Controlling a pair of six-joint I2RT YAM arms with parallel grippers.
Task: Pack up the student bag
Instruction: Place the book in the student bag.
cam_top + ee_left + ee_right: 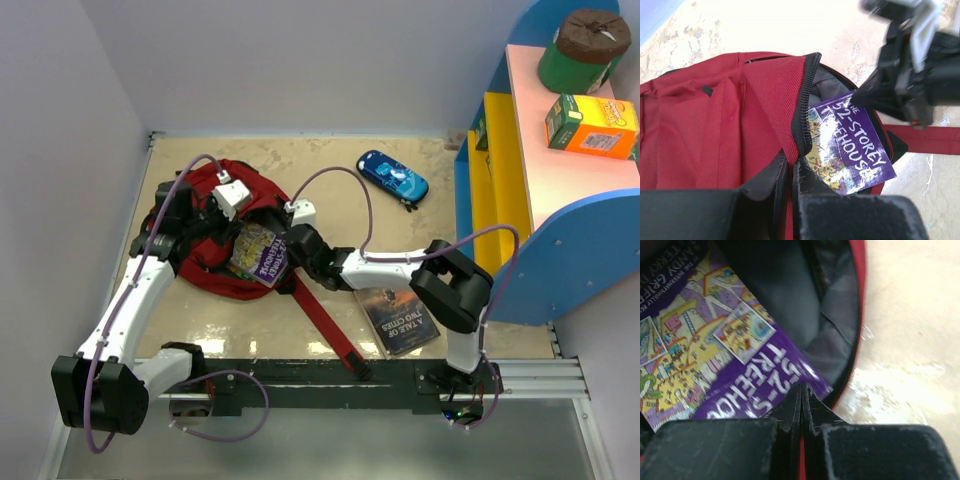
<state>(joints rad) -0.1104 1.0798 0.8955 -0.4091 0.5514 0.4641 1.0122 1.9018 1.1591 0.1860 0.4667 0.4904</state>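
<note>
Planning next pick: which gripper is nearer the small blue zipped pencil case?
Right. The right gripper is at the dark-red fabric backpack's opening, left of the blue pencil case; the left gripper holds the backpack's flap farther left.

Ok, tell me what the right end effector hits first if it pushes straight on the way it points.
Probably the purple book, lying partly inside the student bag: the shut right end effector points at its cover near the edge. Depth is unclear, so it may be touching the book now.
</note>
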